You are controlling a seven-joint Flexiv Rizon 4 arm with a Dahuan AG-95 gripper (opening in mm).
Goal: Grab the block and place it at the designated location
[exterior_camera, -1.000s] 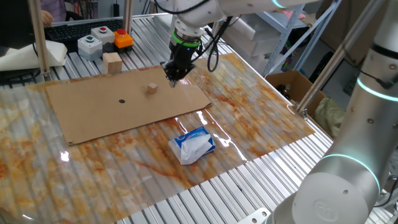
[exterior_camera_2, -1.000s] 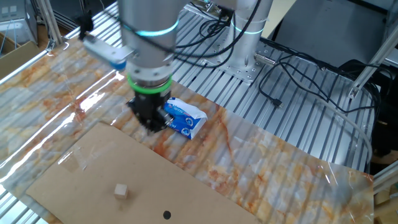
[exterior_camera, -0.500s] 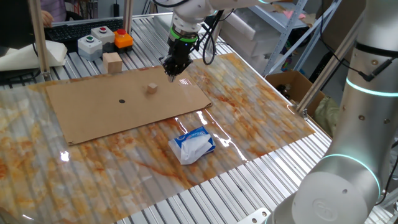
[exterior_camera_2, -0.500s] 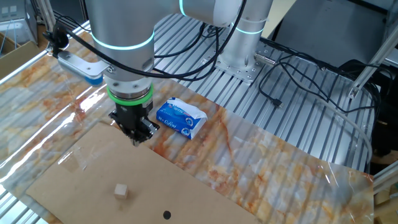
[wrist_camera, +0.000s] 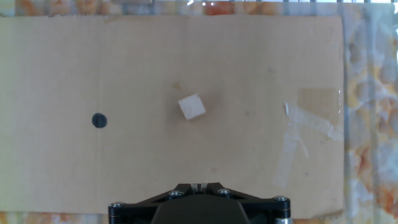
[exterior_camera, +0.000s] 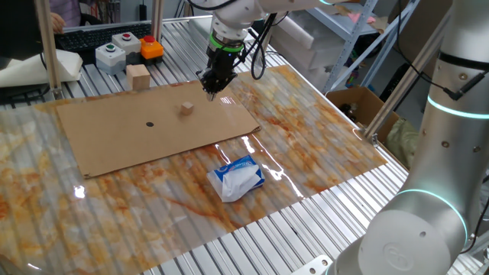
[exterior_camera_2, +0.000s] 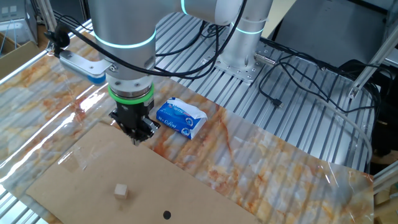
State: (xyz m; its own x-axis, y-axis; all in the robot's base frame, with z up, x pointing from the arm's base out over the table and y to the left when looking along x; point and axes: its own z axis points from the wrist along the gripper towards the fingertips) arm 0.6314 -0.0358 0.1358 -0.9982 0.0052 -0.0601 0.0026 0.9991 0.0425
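The block is a small light-tan cube lying free on the brown cardboard sheet. It also shows in the other fixed view and in the hand view. The designated location, a small black dot, lies on the cardboard to the block's left in the hand view and shows in the other fixed view. My gripper hangs above the cardboard's edge, apart from the block, with its jaws together and empty.
A larger tan wooden block stands past the cardboard's far edge. Button boxes and an orange button sit behind it. A blue-and-white packet lies on the marbled sheet near the cardboard.
A second ago the gripper shifted sideways and sank a little over the cardboard's edge. In the last half second it has barely moved. The block has not moved.
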